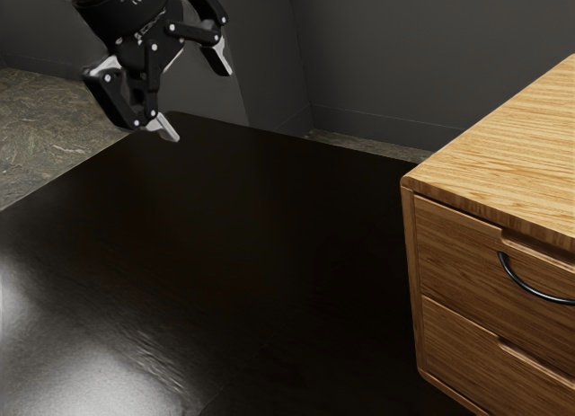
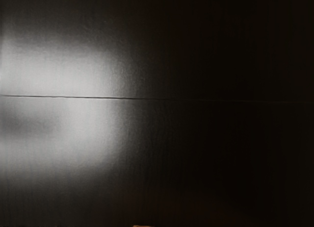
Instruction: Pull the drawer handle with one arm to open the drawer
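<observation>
The light-grained wooden drawer point(image 1: 463, 268) is sitting shut at the exterior view's right, its front lying flush in the cabinet point(image 1: 512, 155) face just under the top. A thin dark curved handle point(image 1: 519, 289) is bowing downward on that front, running off the view's right edge.

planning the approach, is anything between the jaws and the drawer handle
Nothing visible does. The open jaws hang at the exterior view's upper left, the drawer handle at its right, with just dark table top between.

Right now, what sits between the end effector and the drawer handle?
In the exterior view, only bare dark tabletop separates end effector and drawer handle.
</observation>
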Robot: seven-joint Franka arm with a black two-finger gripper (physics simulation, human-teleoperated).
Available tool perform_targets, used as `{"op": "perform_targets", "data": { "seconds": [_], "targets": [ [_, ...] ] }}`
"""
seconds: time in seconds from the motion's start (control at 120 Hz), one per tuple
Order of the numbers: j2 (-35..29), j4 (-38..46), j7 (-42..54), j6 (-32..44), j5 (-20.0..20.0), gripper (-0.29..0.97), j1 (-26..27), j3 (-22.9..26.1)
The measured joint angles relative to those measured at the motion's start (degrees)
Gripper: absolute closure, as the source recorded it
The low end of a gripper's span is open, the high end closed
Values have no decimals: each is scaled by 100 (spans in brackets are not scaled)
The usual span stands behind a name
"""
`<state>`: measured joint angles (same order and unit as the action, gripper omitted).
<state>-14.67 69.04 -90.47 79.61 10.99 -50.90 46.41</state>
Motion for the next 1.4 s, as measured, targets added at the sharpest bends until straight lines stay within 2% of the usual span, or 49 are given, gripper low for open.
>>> {"op": "perform_targets", "data": {
  "seconds": [0.042, 0.075, 0.175, 0.25, 0.375, 0.45, 0.525, 0.867, 1.058, 1.4],
  "targets": [
    [-81, 21, 29, 9, 162, 0, -645, 519],
    [-113, 30, 51, 17, 269, 0, -961, 793],
    [-426, 298, 102, 106, 671, 1, -1323, 1146],
    [-811, 473, 175, 227, 1194, 2, -1816, 1469],
    [-1314, 525, 318, 380, 1894, 6, -2046, 1769],
    [-1416, 642, 414, 436, 2379, 8, -2098, 1794],
    [-1455, 763, 480, 490, 2667, 11, -2125, 1809],
    [-1658, 789, 582, 651, 3012, 32, -2135, 2360],
    [-1740, 978, 658, 998, 3319, 36, -2253, 2752],
    [-2009, 1005, 849, 1406, 3750, 37, -2415, 3024]
  ]
}}
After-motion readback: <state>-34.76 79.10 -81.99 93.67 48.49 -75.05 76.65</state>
